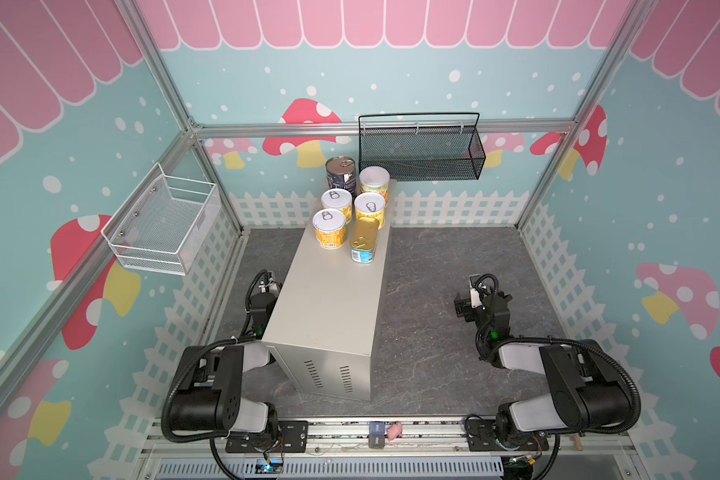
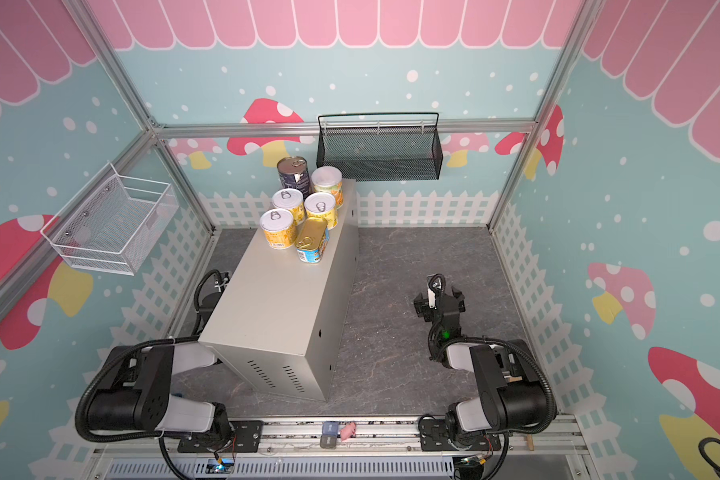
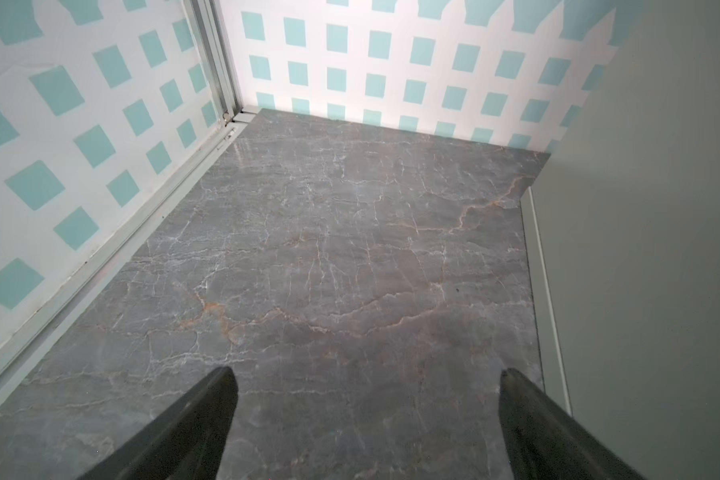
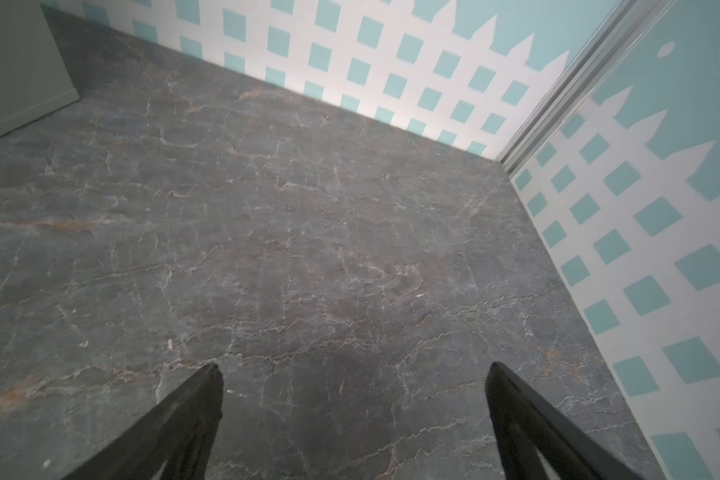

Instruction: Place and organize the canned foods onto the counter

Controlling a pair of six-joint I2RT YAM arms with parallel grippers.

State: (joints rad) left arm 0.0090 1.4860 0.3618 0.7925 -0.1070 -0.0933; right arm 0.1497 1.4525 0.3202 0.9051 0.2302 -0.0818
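On top of the counter point(image 1: 329, 299), at its far end, all 6 canned foods point(image 2: 287, 200) stand grouped, per both top views

Layout, rear to front:
- Row 1: navy can point(image 1: 341, 171) at the rear-left corner, upright. White-lidded yellow can point(image 1: 374, 180) just beside it, on the right.
- Row 2: rear-left short can point(image 1: 336, 201) and rear-right short can point(image 1: 370, 208), side by side, pull tabs up.
- Row 3: front short can point(image 1: 329, 226) on the left. Gold-topped tin point(image 1: 364, 241) lies flat on the right, long axis along the counter, near its right edge. Contact w/ the can behind it: cannot tell.

Containers:
- Black mesh basket point(image 1: 420, 153) hangs on the rear wall rail, up and to the right of the cans. Interior shows mesh only.
- White wire basket point(image 1: 150, 264) is fixed to the left wall. Interior shows mesh only.

Grippers:
- Left gripper point(image 3: 368, 376): low over the grey floor point(image 4: 308, 249), just beside the counter's left side face. Fingers spread wide, nothing between them.
- Right gripper point(image 4: 354, 368): over the floor, well apart from the counter on its right. Fingers spread wide, nothing between them
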